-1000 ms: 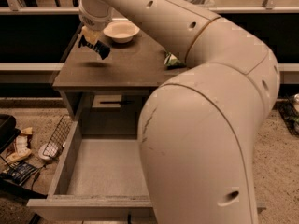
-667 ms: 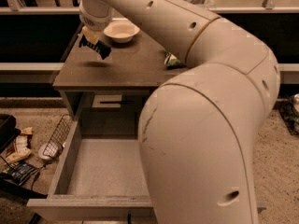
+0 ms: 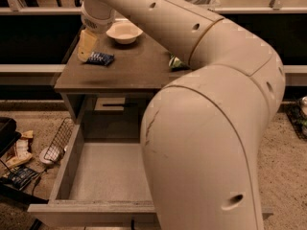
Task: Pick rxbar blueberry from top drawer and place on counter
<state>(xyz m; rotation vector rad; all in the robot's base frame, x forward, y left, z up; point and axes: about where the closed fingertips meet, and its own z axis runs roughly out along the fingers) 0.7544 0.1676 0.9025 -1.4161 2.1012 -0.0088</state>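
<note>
Behind runs a dark band (image 3: 29, 37) between two pale ledges (image 3: 24, 68). The floor (image 3: 288, 176) is speckled brown-beige. On it at the left stands a tilted wire rack (image 3: 60, 138), near loose packets (image 3: 19, 150) and a black box (image 3: 5, 131). The light is warm and dim. The gripper (image 3: 87, 51) hangs at upper left, before the dark band.

The one camera looks steeply down and forward from high up, close behind the arm (image 3: 206, 128), whose nearest link fills the centre and right of the frame. Past it, the open top drawer (image 3: 103, 174) lies at lower left. The counter (image 3: 129, 73) sits farther off at upper left, with the gripper (image 3: 88, 49) above its left edge.
</note>
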